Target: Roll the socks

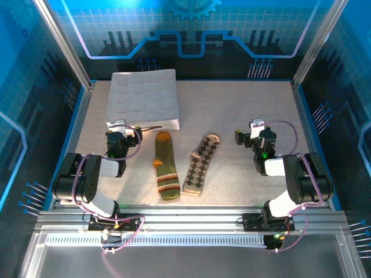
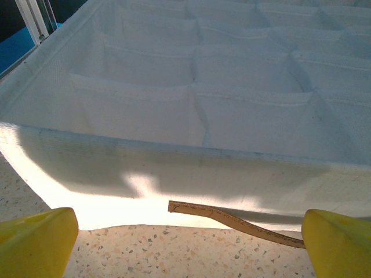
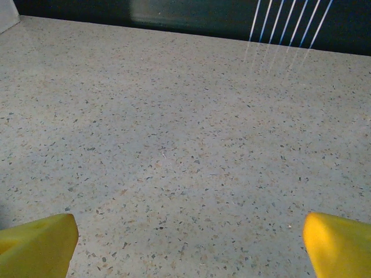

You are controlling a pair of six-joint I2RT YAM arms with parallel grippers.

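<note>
Nothing of the rolling looks done yet. Both socks lie flat and full length on the tabletop (image 1: 232,104), side by side in the middle between the two arms. The green sock (image 1: 165,168) is on the left with its orange toe pointing away from the arm bases. The argyle sock (image 1: 200,165) is just to its right, slanted a little, and the two are close but seem not to overlap. Neither shows a fold or the start of a roll. The left end effector (image 1: 123,130) sits left of the green sock, apart from it, with its jaws spread wide and nothing between them. Its wrist view faces the near wall of the white tray (image 2: 191,116), where a thin brown strap (image 2: 232,219) curls out from under the edge. The right end effector (image 1: 252,132) is off to the right of the argyle sock, well apart from it, equally wide open and empty over bare speckled tabletop. By my reading the whole job remains: reach the socks, probably lay one on the other, roll them up from one end, and perhaps place the bundle in the tray.
</note>
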